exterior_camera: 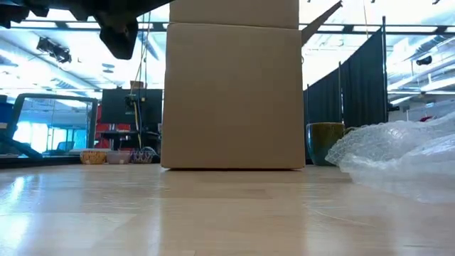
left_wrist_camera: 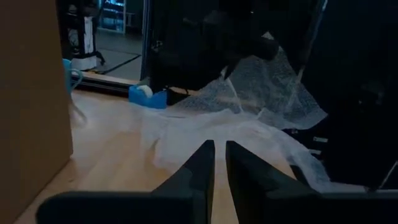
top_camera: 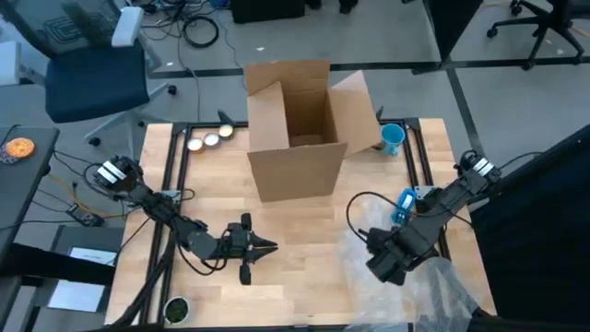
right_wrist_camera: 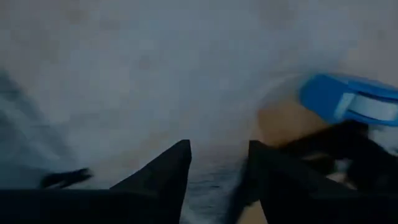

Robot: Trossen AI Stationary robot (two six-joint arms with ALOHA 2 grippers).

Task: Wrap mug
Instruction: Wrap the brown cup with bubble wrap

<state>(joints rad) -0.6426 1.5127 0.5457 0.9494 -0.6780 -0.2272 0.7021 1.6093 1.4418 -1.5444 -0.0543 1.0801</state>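
Note:
The blue mug (top_camera: 392, 138) stands upright on the table by the cardboard box's right side; it also shows in the low view (exterior_camera: 325, 144). A clear sheet of bubble wrap (top_camera: 415, 277) lies crumpled at the near right. My right gripper (top_camera: 383, 263) is over the wrap and open. In the left wrist view the wrap rises like a tent (left_wrist_camera: 273, 81) to that gripper. My left gripper (top_camera: 270, 246) hovers slightly open at the near middle, pointing toward the wrap and touching nothing. My right gripper is open above a raised part of the bubble wrap (left_wrist_camera: 264, 46), coming at it slanting down from the table's right side. The wrap stands in a tent shape, and its lower edges (left_wrist_camera: 205, 134) rest on the table. Blur hides whether it is one layer or several.
An open cardboard box (top_camera: 295, 138) stands at the far middle. A blue tape dispenser (top_camera: 404, 205) sits beside the right arm, near the wrap. Small round lids (top_camera: 210, 139) lie at the far left. Bare wood stretches between the two grippers.

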